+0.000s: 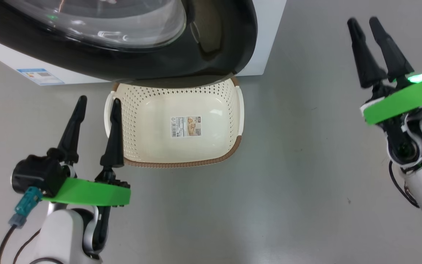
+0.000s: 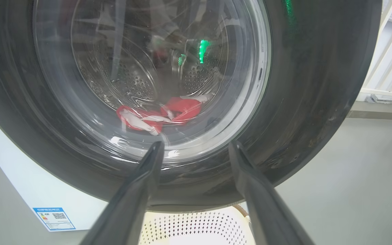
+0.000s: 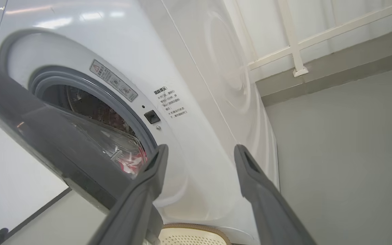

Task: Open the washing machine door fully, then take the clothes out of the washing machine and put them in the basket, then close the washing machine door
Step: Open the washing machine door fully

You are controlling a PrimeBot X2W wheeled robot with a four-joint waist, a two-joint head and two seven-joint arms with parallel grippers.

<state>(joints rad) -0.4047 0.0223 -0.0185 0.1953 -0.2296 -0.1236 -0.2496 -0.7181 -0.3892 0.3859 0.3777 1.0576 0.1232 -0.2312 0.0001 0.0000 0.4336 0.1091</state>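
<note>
Jaws apart; perforated basket (image 1: pixel 218 121), perhaps plastic.

I'm seeing the washing machine door (image 1: pixel 225 47) showing a glossy black rim around clear glass. Through it the clothes (image 2: pixel 182 107) are glowing bright red with white trim. The washing machine (image 3: pixel 196 68) is reading white, its gasket (image 3: pixel 90 85) grey, its small label (image 1: pixel 37 76) blue. The basket (image 1: pixel 137 110) is showing cream-white walls dotted with rows of holes, a brown band edging its rim.

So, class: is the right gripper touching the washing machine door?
Apart. The head view shows bare grey floor between the right gripper and the washing machine door.
</note>
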